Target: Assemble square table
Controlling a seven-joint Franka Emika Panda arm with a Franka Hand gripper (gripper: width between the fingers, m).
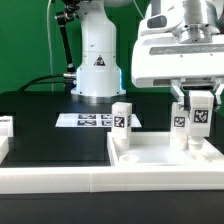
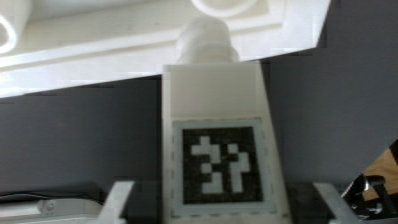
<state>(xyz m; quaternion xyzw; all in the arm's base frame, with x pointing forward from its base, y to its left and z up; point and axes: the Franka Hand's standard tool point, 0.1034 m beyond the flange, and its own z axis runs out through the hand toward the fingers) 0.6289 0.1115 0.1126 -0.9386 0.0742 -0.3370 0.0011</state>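
Tagged white leg [image 2: 214, 110] in claw [image 2: 219, 203]

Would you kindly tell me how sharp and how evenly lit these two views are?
Exterior view: even light, but the white plastic square tabletop washes out with little edge detail. Wrist view: soft overall, the black-and-white tag on the white blocky leg in the gripper is smeared, tabletop rim glaring.

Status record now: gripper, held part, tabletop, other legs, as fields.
grip: gripper closed on held leg
held leg pose: upright, threaded tip pointing at tabletop, near its corner on the exterior view's right
second leg: standing at tabletop corner, exterior view's left
marker board: flat on table behind
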